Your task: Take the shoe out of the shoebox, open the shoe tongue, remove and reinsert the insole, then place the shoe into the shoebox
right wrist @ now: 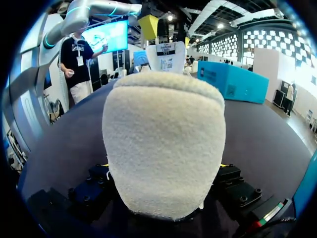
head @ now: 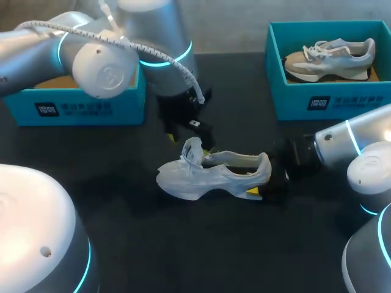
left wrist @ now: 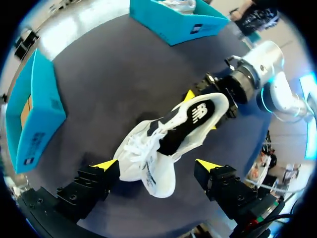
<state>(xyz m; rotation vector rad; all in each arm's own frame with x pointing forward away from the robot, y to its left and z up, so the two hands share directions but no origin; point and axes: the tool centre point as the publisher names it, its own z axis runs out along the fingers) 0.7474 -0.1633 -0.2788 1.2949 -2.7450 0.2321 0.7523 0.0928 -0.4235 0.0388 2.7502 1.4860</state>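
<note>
A white shoe (head: 208, 174) stands upright in the middle of the black table, toe to the left. Its tongue (head: 192, 149) sticks up, and the dark insole (left wrist: 195, 119) shows inside the opening. My left gripper (head: 186, 131) hangs just above the tongue and laces, open; in the left wrist view its fingertips (left wrist: 106, 164) stand wide on either side of the shoe's (left wrist: 163, 144) front without touching it. My right gripper (head: 269, 182) is shut on the shoe's heel (right wrist: 163, 144), which fills the right wrist view between its fingers.
A teal shoebox (head: 330, 101) at the back right holds a second, beige and white shoe (head: 330, 58). Another teal box (head: 79, 104) stands at the back left under my left arm. Bare table lies in front of the shoe.
</note>
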